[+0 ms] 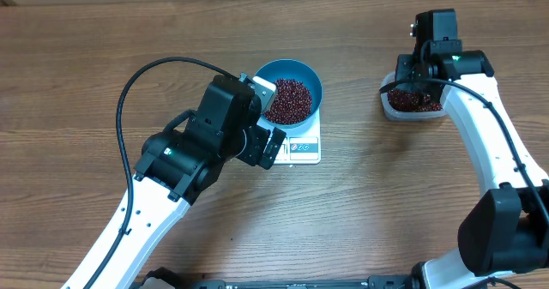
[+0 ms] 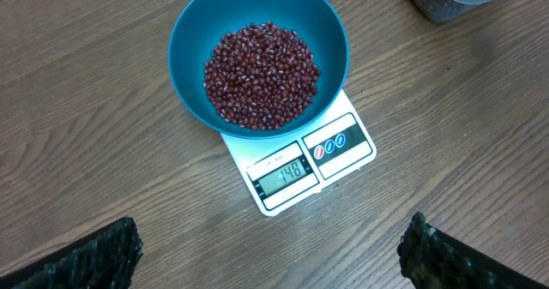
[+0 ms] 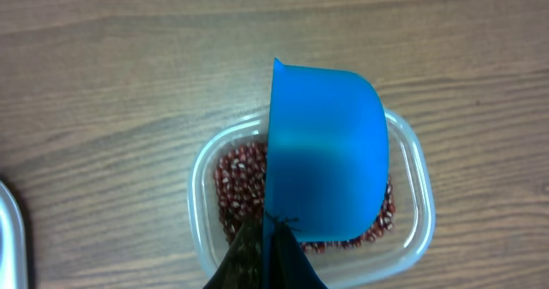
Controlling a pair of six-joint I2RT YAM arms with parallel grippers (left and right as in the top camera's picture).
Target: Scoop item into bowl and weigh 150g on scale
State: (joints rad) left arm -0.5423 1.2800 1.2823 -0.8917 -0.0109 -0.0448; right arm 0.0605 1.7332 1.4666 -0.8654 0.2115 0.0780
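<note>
Right claw [image 3: 266, 255]: clamped on blue scoop [image 3: 326, 143], over clear tub [image 3: 412, 152], far-right of bench [image 1: 86, 49] | left claw [image 2: 270, 255]: fingers apart, empty, above scale [image 2: 343, 143] | beans [image 2: 260, 75]: heaped in bowl [image 2: 193, 32] on scale, mid-bench | handling: loose, light, roll away easily; add few, only by scoop.

Beans [image 2: 260, 75] in blue bowl [image 2: 190, 40] atop white scale [image 2: 356, 145].

Wooden table [image 1: 86, 49]: white scale [image 1: 305, 146], clear tub [image 1: 399, 110], well apart.
</note>
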